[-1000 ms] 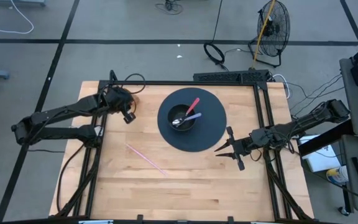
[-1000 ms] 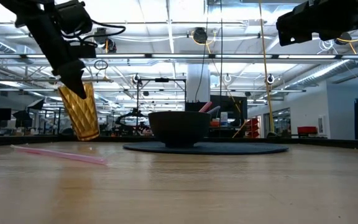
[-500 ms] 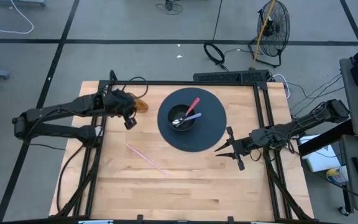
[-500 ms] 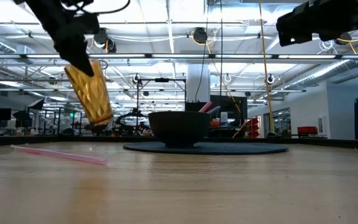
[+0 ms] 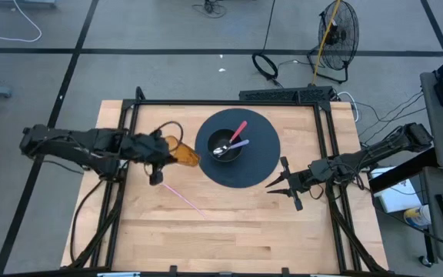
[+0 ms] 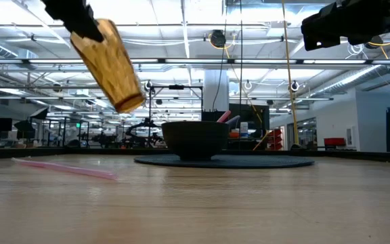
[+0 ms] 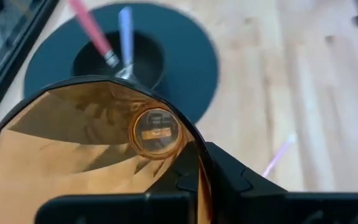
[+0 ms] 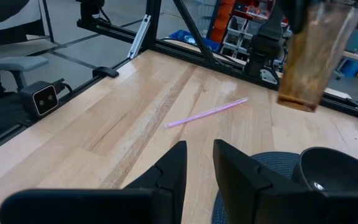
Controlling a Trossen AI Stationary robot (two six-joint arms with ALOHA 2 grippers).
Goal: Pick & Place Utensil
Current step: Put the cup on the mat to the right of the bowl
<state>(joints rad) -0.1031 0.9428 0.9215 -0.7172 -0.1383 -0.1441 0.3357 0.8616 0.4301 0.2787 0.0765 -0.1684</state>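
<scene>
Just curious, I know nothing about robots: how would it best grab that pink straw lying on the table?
Probably mid-length, from straight above, fingers straddling its width. The straw lies flat and thin on bare wood, so no side gives an opening.

The high view looks straight down from well above, taking in the whole counter (image 5: 229, 223), both arms and the floor around. The low view sits at counter height, looking level across the wood to the bowl (image 6: 195, 140) and the room behind. The left wrist view looks closely into the cup (image 7: 92, 155), with bowl and mat (image 7: 191, 74) beyond. The right wrist view faces across the counter past its own fingers (image 8: 166, 171). All four views share the bowl, cup and straw (image 5: 181, 197).
</scene>
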